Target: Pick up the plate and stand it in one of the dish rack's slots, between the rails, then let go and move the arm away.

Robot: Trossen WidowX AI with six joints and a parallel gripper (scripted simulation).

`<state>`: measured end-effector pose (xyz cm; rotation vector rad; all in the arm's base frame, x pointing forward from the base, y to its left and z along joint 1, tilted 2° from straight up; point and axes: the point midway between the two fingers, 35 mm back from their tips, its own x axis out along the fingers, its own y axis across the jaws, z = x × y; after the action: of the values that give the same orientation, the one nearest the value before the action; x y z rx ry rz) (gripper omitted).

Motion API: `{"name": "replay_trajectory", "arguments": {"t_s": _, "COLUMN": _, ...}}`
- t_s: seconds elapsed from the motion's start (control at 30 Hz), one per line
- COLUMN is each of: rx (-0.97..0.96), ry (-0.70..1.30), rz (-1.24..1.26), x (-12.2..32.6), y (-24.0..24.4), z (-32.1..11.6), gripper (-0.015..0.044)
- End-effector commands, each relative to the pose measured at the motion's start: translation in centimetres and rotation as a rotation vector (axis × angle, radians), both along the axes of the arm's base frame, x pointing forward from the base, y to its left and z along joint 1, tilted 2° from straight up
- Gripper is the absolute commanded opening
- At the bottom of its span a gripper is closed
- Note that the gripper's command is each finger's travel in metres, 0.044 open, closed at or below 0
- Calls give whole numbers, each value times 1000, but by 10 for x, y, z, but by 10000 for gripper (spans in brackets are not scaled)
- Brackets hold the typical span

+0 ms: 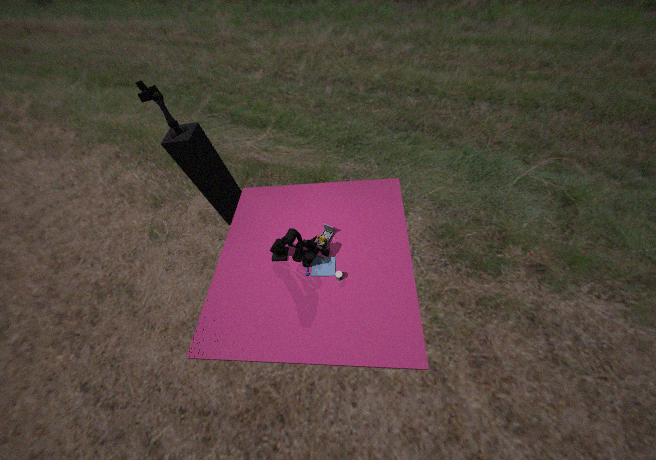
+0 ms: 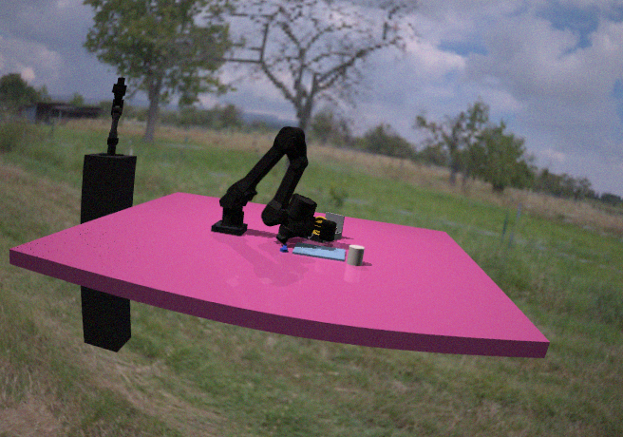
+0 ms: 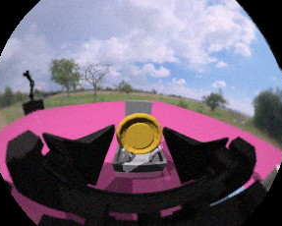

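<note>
Plate upright at the rack, fingers spread off its rim

We found the plate (image 1: 322, 239) (image 2: 319, 221) (image 3: 140, 135) on edge at the near part of the dish rack (image 1: 331, 228) (image 2: 336, 222) (image 3: 140, 167), its yellow face turned toward the wrist camera. The gripper (image 1: 318, 245) (image 2: 324, 226) (image 3: 140, 129) stood spread, one finger on either side of the rim, with a slim gap showing at each side in the wrist view. We judged the plate released and borne by the rack. Whether its lower edge sat fully between two rails we could not tell, since the plate hid that part.

The fingers flanked the plate across its width, presumably so that the edge below stayed free to enter a slot. The rack's tall grey end panel (image 3: 139, 106) rose behind the plate; we took the upright pose to depend on the rails rather than on that panel.

The blue slab (image 1: 323, 266) (image 2: 319, 252) lay flat beside the rack, with the off-white cylinder (image 1: 338, 275) (image 2: 355, 255) near its corner; neither seemed to have a part in the placing.

We judged only the withdrawal remained. A straight retreat seemed best, because a sideways drift could catch the rim and tip the plate.
</note>
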<state>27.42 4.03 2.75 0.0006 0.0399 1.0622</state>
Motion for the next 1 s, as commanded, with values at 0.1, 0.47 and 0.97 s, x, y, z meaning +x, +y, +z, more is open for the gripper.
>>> {"name": "replay_trajectory", "arguments": {"t_s": 0.1, "rx": 0, "ry": 0, "rz": 0, "x": 0, "y": 0, "z": 0, "gripper": 400}}
{"name": "replay_trajectory", "arguments": {"t_s": 0.47, "rx": 1, "ry": -11, "rz": -1, "x": 10, "y": -3, "z": 58, "gripper": 400}}
{"name": "replay_trajectory", "arguments": {"t_s": 0.97, "rx": 7, "ry": 8, "rz": -37, "x": 21, "y": -7, "z": 118, "gripper": 400}}
